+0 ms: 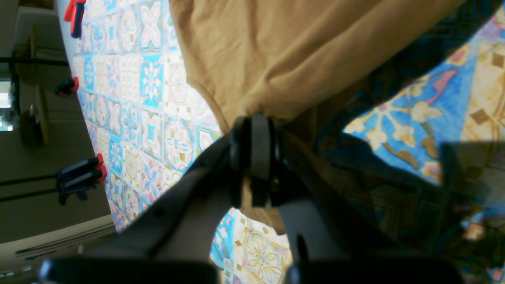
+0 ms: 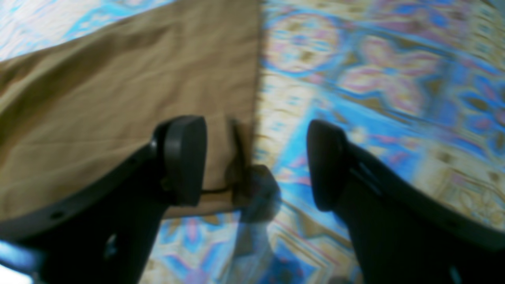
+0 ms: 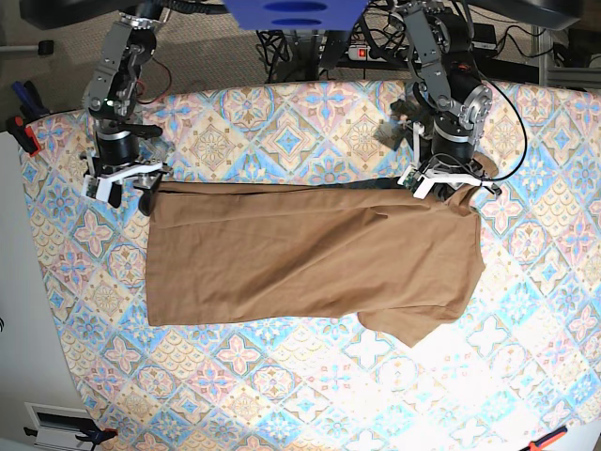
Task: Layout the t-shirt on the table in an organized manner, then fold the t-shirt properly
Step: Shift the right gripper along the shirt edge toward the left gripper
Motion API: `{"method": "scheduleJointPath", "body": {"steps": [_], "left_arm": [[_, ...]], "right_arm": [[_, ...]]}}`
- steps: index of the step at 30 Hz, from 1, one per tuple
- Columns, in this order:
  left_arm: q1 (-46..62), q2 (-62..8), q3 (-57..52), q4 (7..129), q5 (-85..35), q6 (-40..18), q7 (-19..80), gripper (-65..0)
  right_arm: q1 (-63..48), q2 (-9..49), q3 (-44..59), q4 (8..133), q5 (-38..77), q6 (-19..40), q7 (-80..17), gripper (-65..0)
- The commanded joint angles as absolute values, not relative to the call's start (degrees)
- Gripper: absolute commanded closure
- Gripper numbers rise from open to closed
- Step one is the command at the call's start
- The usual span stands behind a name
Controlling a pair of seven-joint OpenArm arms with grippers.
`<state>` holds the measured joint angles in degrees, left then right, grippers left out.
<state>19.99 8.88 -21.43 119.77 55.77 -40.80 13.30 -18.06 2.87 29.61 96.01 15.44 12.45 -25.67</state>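
Closest to our right wrist camera we see the right gripper (image 2: 256, 161), its two dark fingers (image 2: 185, 157) spread wide with nothing between them; one hangs over the corner of the plain tan-brown soft fabric t-shirt (image 2: 118, 106), the other over the bare patterned cloth just beside the shirt's straight edge. That view is blurred, so we cannot tell whether a fingertip touches the cloth.

In our left wrist view the left gripper (image 1: 256, 146) is pinched tight on a bunched fold of the t-shirt (image 1: 276, 59), and the fabric fans out from that point.

From the base view we see the t-shirt (image 3: 310, 258) spread across the middle of the large table covered in a pastel blue, pink and cream tile-pattern cloth (image 3: 282, 395), long side running left to right, with a sleeve flap hanging towards the near edge at the right. The right gripper (image 3: 120, 178) stands at the shirt's upper left corner, the left gripper (image 3: 443, 178) at its upper right corner.
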Motion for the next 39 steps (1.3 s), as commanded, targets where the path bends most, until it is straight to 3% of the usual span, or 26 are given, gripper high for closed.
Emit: {"method": "scheduleJointPath", "body": {"steps": [1, 9, 14, 20, 27, 34, 39], "left_arm": [[19.7, 9.0, -21.3, 120.7, 55.6, -40.0, 12.8, 0.0], [19.7, 9.0, -21.3, 120.7, 55.6, -40.0, 12.8, 0.0], [19.7, 9.0, -21.3, 120.7, 55.6, -40.0, 12.8, 0.0], [19.7, 9.0, -21.3, 120.7, 55.6, -40.0, 12.8, 0.0], [19.7, 9.0, -21.4, 120.7, 55.6, -40.0, 12.8, 0.0], [20.5, 9.0, -21.4, 120.7, 55.5, -40.0, 12.8, 0.0], [20.5, 9.0, -21.4, 120.7, 55.5, -40.0, 12.8, 0.0]], "right_arm": [[-17.6, 3.0, 29.6, 96.0, 16.1, 13.1, -24.5, -38.9], [-17.6, 2.8, 29.1, 94.1, 16.3, 13.2, -24.4, -38.9], [-17.6, 1.8, 29.3, 91.2, 16.4, 18.9, -24.4, -38.9], [-17.5, 1.1, 29.3, 87.3, 16.4, 19.2, -24.4, -38.9], [-8.7, 1.3, 29.7, 84.8, 16.4, 21.7, -24.4, -38.9], [-8.0, 1.2, 29.3, 85.3, 16.4, 21.8, -24.5, -38.9], [-9.5, 1.3, 29.6, 84.8, 16.4, 21.8, -24.5, -32.1]]}}
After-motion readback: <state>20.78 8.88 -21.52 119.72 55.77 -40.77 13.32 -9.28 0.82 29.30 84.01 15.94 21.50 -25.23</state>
